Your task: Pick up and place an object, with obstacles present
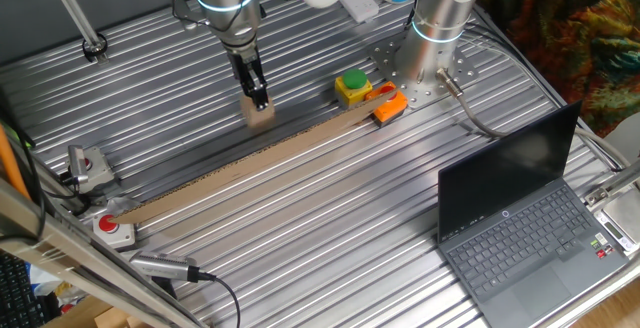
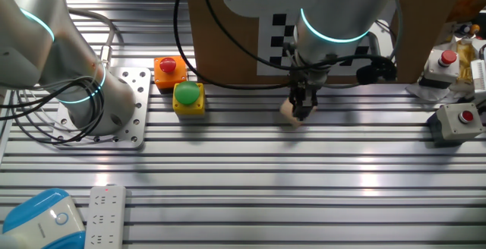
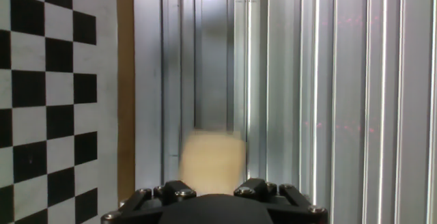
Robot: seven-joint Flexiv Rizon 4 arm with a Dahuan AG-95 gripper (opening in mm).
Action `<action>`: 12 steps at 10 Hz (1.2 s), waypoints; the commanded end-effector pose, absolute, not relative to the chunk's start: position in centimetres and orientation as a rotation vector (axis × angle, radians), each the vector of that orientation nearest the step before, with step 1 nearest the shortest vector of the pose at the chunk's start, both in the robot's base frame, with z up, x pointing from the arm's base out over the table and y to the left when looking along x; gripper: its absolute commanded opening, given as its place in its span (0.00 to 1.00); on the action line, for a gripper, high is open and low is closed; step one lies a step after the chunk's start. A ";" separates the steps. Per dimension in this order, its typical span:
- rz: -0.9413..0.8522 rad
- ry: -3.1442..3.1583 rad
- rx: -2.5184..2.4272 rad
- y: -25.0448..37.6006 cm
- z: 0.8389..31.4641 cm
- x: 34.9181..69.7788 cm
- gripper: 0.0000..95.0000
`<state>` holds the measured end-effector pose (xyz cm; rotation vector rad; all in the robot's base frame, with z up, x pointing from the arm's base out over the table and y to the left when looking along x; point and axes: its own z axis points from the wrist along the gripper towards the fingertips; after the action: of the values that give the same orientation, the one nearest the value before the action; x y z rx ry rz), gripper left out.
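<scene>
The small tan block [image 1: 260,117] is held in my gripper above the ribbed metal table, near the long tan strip [image 1: 240,168]. My gripper [image 1: 257,98] points straight down, fingers close together around the block's top. In the other fixed view the block [image 2: 289,111] is at the fingertips of the gripper [image 2: 303,109], in front of the cardboard board with a checkerboard [image 2: 228,44]. In the hand view the block [image 3: 212,157] is blurred and close between the jaw bases, with the checkerboard board [image 3: 61,80] along the left.
A yellow box with a green button [image 1: 352,87] and an orange piece [image 1: 390,107] sit by the strip's right end, near the arm's base [image 1: 437,38]. A laptop [image 1: 520,228] stands at front right. A red button box [image 1: 112,229] and a grey box [image 1: 86,163] are at left.
</scene>
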<state>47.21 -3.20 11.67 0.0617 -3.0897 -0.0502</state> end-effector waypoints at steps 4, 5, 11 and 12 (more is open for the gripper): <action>-0.063 -3.080 0.051 -3.3 11.9 47.1 0.60; -0.059 -3.079 0.060 -3.3 11.9 47.2 0.60; -0.060 -3.070 0.092 -3.5 12.9 47.2 0.60; -0.060 -3.070 0.094 -3.5 12.9 47.2 0.60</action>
<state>47.03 -3.51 13.05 0.0958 -3.0707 -0.0571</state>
